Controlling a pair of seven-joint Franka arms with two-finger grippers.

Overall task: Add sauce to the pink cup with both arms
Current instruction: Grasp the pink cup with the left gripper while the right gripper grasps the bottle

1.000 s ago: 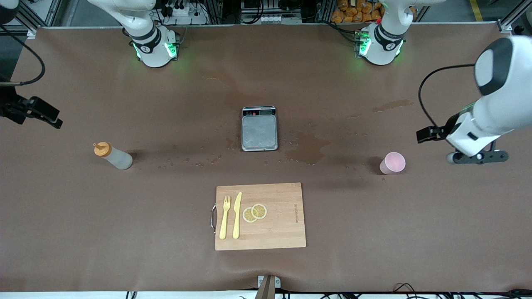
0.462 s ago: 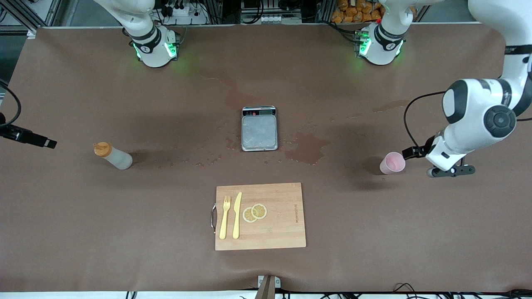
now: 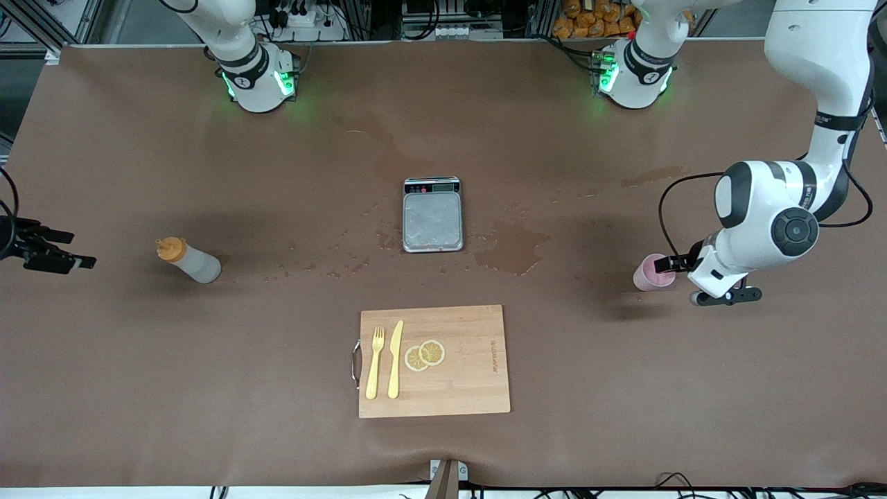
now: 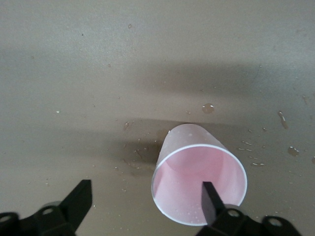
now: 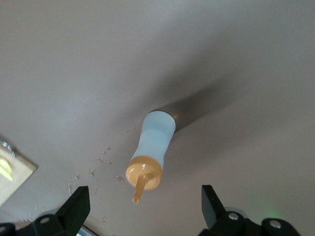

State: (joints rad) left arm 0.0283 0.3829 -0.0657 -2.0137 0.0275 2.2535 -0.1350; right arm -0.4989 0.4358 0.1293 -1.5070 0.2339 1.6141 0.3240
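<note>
Front view shows nothing grasped yet: left claw spread at pink cup, right claw spread near sauce.

A brown-covered bench with dark wet stains fills the room's view, aluminium framing and cables along its top edge.

A brown table carries darker wet stains. The pink cup is pale pink, with a thin white rim. The sauce bottle is translucent whitish with an orange cap. A scale has a grey plate and black display strip. A light wooden cutting board holds a yellow fork, yellow knife and yellow lemon slices.
</note>
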